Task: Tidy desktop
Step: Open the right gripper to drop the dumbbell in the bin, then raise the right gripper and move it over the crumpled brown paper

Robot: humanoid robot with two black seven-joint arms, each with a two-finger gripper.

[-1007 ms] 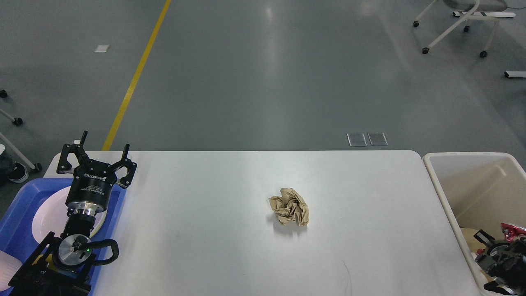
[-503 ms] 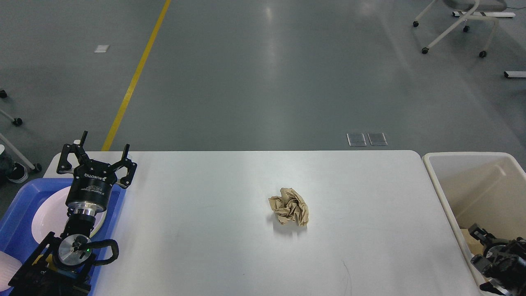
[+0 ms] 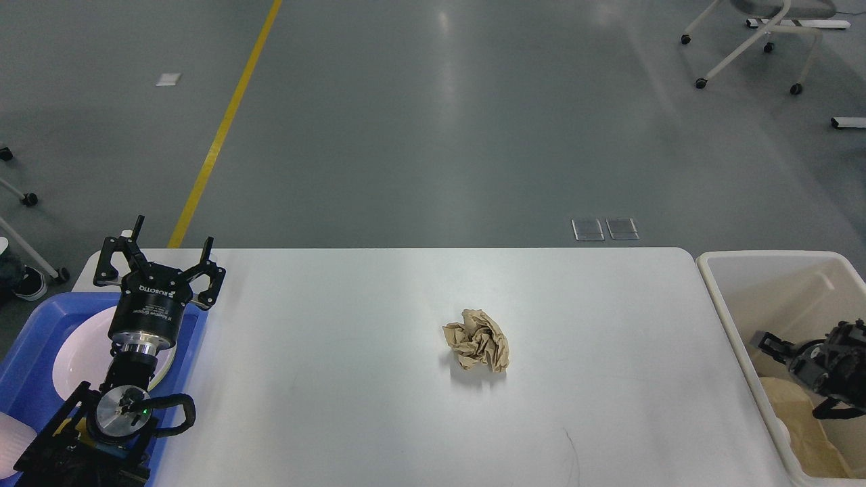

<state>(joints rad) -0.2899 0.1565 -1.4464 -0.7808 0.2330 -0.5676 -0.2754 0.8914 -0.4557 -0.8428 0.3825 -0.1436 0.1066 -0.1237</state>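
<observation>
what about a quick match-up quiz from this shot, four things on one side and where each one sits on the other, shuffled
Things:
1. crumpled brown paper
2. white plate
3. left end effector
4. right end effector

Places:
A. over the cream bin at the right end of the desktop
B. in the blue tray
C. alone near the middle of the desktop
D. above the far right corner of the blue tray, fingers spread

Pairs: 1-C, 2-B, 3-D, 4-A

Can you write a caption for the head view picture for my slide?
Crumpled brown paper sits alone on the white desktop, between two robot arms.
</observation>
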